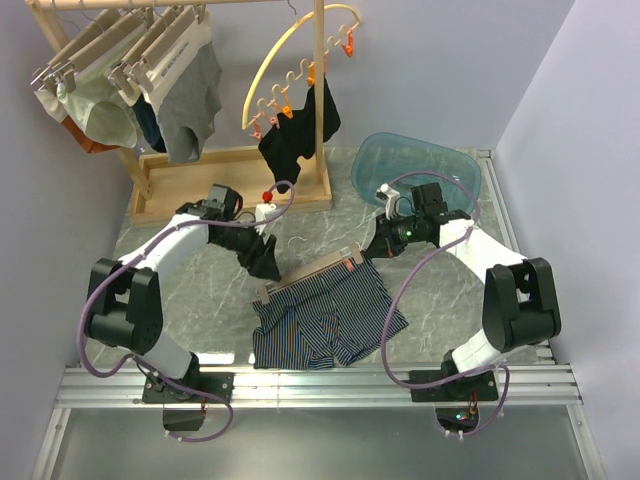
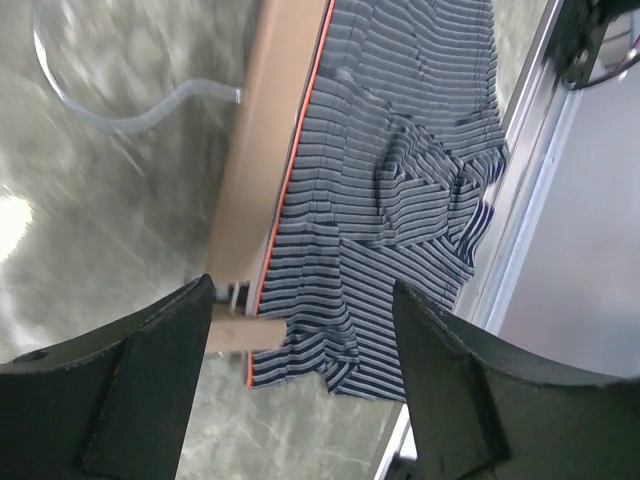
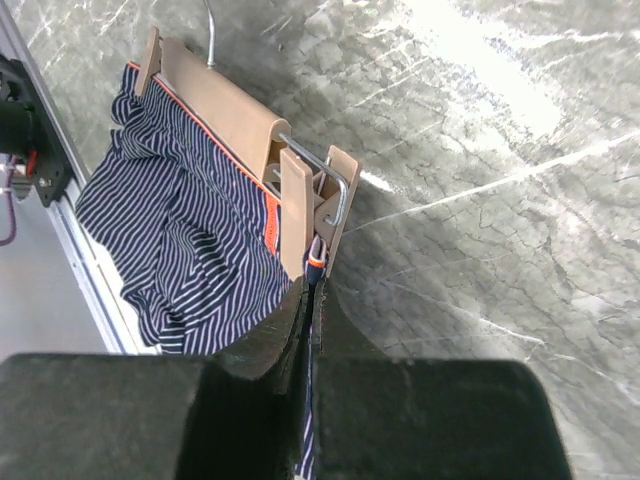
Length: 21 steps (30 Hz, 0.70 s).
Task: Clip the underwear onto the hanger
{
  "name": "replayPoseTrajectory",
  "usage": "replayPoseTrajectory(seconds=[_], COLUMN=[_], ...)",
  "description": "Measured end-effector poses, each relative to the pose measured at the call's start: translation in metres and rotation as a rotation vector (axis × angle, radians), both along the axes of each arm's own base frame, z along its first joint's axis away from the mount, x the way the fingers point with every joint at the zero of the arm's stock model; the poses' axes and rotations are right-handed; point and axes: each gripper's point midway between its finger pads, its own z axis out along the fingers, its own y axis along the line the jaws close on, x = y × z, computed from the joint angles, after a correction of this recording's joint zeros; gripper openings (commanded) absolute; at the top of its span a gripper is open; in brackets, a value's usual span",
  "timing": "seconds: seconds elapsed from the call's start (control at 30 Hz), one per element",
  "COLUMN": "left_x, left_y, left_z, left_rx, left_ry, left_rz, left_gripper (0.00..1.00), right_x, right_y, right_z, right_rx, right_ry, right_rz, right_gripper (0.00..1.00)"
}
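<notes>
Top external view: the underwear lies spread on the counter between the 2 arms. The hanger lies slanted along its waistband, right end farther from the arm bases. The left tool hangs above the hanger's left end, and the right tool sits at the right end. A blue basin stands at the far right of the counter.

In the left wrist view the left tool stands wide, nothing between its jaws. Below it are the wooden hanger, its wire hook and the striped underwear, whose orange-edged waistband runs just beside the bar.

In the right wrist view the right tool is closed tight just below the clip at that end of the hanger. A strip of striped cloth shows pinched between its jaws. The underwear spreads away from the bar toward the counter's edge.
</notes>
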Motion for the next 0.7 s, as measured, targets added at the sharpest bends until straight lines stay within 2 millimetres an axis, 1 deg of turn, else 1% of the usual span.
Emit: replayPoseTrajectory(seconds=[0.1,0.2,0.4,0.57,0.63,0.7], left_x=[-0.007,-0.003,0.010,0.013,0.012,0.009], left_y=[0.004,0.003,0.000,-0.004,-0.006,-0.007], left_z=[-0.012,-0.020,-0.040,-0.049,-0.056,-0.068], left_rx=[0.014,0.013,0.012,-0.013,-0.031,-0.042], left_ry=[0.024,0.016,0.009,-0.010,0.007,0.045], left_rz=[-0.003,-0.009,-0.013,-0.054,-0.075,-0.087], left_gripper=[0.74,0.72,0.70,0.68,0.65,0.63], right_x=[-0.001,-0.003,-0.005,-0.005,-0.005,-0.005], right_y=[0.001,0.002,0.002,0.001,0.001,0.000], right_z=[0.004,0.003,0.000,-0.001,-0.001,-0.001], right_rx=[-0.009,-0.022,-0.041,-0.048,-0.050,-0.053], right_ry=[-0.027,-0.034,-0.037,-0.039,-0.040,-0.043], right_rz=[0.010,0.020,0.031,0.031,0.030,0.029], right_gripper=[0.00,0.00,0.00,0.00,0.00,0.00])
